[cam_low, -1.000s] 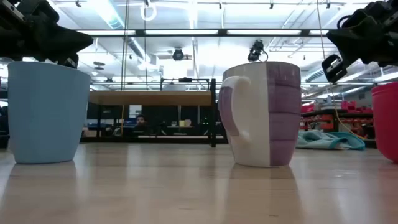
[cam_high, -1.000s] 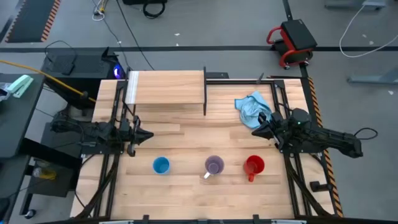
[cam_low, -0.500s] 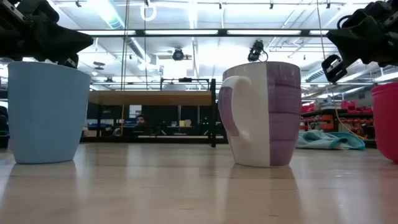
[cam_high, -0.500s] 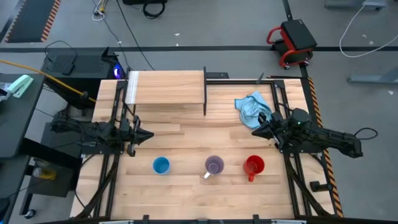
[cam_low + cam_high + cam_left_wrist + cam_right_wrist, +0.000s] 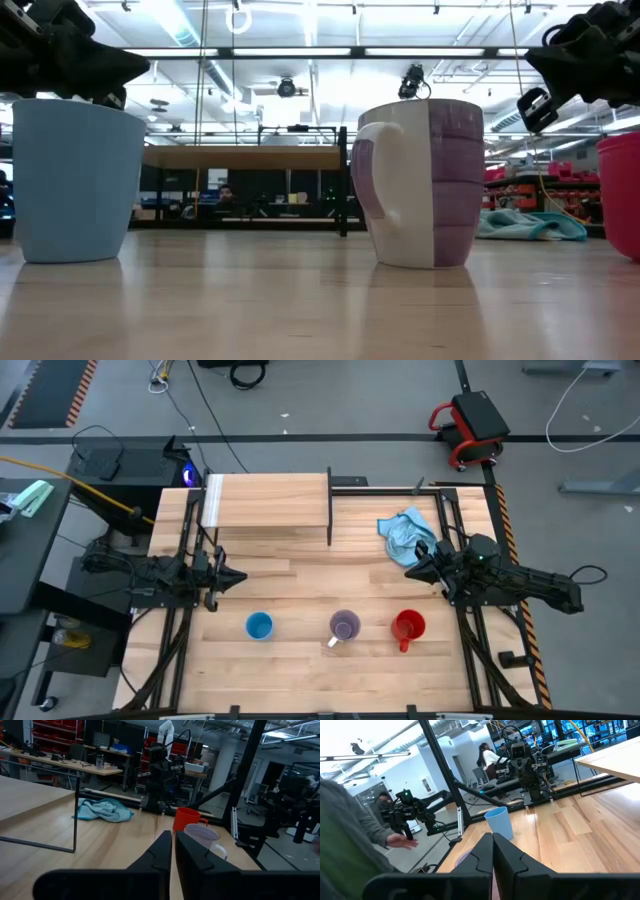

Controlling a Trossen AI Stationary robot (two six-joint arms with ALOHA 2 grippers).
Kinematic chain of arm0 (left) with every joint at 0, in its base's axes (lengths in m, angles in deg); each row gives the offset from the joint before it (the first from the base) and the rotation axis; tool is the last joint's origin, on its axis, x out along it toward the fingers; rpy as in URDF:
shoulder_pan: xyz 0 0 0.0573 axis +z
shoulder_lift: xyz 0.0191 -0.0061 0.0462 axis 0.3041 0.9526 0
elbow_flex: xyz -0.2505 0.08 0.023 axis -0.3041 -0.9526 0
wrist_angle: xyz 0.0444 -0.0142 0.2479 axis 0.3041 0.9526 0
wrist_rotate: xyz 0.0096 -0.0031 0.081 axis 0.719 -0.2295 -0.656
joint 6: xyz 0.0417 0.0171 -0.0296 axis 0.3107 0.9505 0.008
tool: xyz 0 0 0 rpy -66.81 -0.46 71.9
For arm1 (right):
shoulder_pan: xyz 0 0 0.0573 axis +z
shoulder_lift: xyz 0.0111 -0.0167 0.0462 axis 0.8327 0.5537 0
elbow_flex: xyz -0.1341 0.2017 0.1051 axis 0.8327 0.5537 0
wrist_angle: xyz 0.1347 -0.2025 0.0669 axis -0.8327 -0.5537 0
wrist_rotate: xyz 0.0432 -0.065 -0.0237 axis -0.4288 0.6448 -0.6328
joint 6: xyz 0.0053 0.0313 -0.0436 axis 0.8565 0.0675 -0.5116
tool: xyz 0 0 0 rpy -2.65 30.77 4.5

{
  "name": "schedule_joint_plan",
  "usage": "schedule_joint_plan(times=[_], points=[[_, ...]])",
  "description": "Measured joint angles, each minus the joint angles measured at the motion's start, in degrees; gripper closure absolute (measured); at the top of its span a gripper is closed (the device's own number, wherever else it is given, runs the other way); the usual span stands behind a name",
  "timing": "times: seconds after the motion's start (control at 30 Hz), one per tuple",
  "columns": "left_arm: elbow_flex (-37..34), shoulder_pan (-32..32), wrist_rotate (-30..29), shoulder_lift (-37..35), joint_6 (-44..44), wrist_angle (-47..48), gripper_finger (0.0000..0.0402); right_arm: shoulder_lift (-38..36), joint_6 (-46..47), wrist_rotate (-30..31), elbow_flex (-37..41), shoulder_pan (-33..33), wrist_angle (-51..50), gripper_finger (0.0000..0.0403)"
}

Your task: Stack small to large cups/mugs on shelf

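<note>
Both pincers hang idle with their fingers pressed together on nothing: the left pincer (image 5: 238,577) sits at the left-centre of the high view, over the table's (image 5: 300,660) left edge, and its two dark fingers (image 5: 159,851) meet along a thin line in its own wrist view; the right pincer (image 5: 410,564) sits right of centre, just below the light blue cloth (image 5: 403,532), fingers likewise together in the right wrist view (image 5: 493,851). Across the lower middle of the high view three cups stand upright in a row on the table, each apart from the next: the light blue cup (image 5: 259,626) at the left, the lilac mug (image 5: 345,626) in the centre with its handle toward the bottom of the frame, and the red mug (image 5: 408,626) at the right, handle also toward the bottom. None of them touches a pincer. In the low view the light blue cup (image 5: 75,180) fills the left, the lilac mug (image 5: 420,183) stands centre with its white handle on its left side, and the red mug (image 5: 622,195) is cut off at the right edge. The shelf (image 5: 268,502), a pale wood board on thin black legs, stands in the upper centre of the high view, well apart from the cups. A person's hand (image 5: 402,840) and grey-green sleeve (image 5: 345,845) show at the left of the right wrist view, beyond the table.
</note>
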Motion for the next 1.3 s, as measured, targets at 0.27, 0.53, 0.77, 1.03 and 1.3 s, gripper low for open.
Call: schedule_joint_plan(times=[0.27, 0.53, 0.77, 1.03, 1.3], points=[[0.0, 0.0, 0.0, 0.0, -0.1, 0.0, 0.0369, 0.0, -1.2, 0.0, 0.0, 0.0, 0.0, 0.0393], [0.0, 0.0, -0.4, 0.0, -0.1, -1.5, 0.0378, 0.0, -1.7, 0.0, 0.0, 0.0, 0.2, 0.0393], [0.0, 0.0, -0.5, 0.0, -3.4, -11.4, 0.0370, 0.0, 14.6, 4.4, 0.0, 0.0, 7.9, 0.0393], [0.0, 0.0, -0.7, 0.0, -7.9, -33.9, 0.0368, 0.0, 36.8, 27.5, 0.0, 0.0, 26.4, 0.0393], [0.0, 0.0, -2.1, 0.0, -3.5, -44.5, 0.0376, 0.0, 39.9, 38.3, 0.0, 0.0, 36.7, 0.0393]])
